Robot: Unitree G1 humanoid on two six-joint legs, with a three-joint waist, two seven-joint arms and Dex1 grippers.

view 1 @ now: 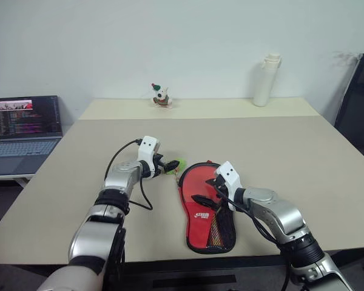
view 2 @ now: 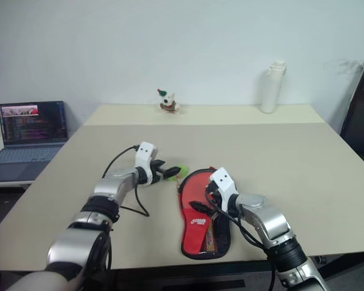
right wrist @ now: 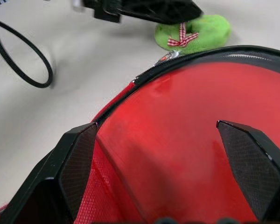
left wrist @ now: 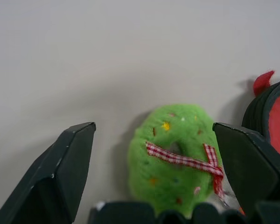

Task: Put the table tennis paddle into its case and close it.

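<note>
Beside the smooth red case (view 1: pixel 201 206), perhaps unzipped, lies a fuzzy green wreath (left wrist: pixel 175 158)

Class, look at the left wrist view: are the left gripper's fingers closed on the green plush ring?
No. The fingers stand wide apart on either side of the green plush ring, not touching it.

A green plush wreath (view 1: pixel 175 163) lies just beside the case (view 1: pixel 204 209), crowding its rim; the table (view 1: pixel 279 151) beyond lies open

The case (view 1: pixel 207 209) lies on the bench (view 1: pixel 303 157) before me, a wreath toy (view 1: pixel 175 164) just left of its top, my left gripper (view 1: pixel 168 166) over the toy.
</note>
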